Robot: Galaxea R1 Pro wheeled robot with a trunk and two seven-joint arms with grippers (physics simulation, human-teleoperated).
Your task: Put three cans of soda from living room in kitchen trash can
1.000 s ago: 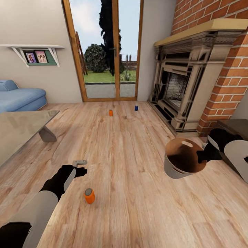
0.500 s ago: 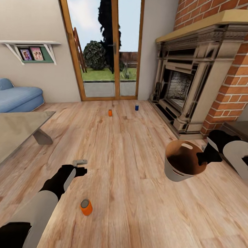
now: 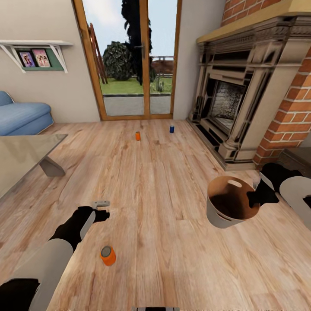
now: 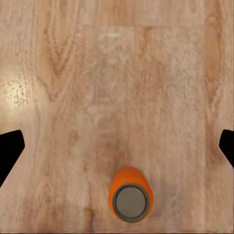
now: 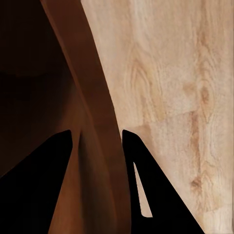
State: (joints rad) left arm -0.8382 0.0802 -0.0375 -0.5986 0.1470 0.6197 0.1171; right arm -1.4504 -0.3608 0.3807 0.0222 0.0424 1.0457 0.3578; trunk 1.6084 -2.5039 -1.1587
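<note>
An orange can of soda (image 3: 107, 255) stands upright on the wood floor close in front of me, just below my left gripper (image 3: 102, 210). In the left wrist view that orange can (image 4: 130, 195) sits under the open left gripper (image 4: 117, 146), whose black fingertips (image 4: 9, 151) stand wide apart. Farther off, near the glass doors, stand a second orange can (image 3: 138, 136) and a dark blue can (image 3: 172, 128). My right gripper (image 3: 255, 198) is shut on the rim of the grey tash can (image 3: 229, 207), held off the floor. Its brown inner wall (image 5: 73, 97) is pinched between the right fingers (image 5: 141, 165).
An ornate fireplace (image 3: 242, 99) with red brick stands at the right. A low table (image 3: 21, 157) lies at the left, a blue sofa (image 3: 21, 116) behind it. Wood-framed glass doors (image 3: 134, 60) close the far wall. Open plank floor stretches between me and the far cans.
The whole view has shifted slightly: the far cans now lie higher in the picture, the near orange can still just below my left gripper. Both arms keep their pose.
</note>
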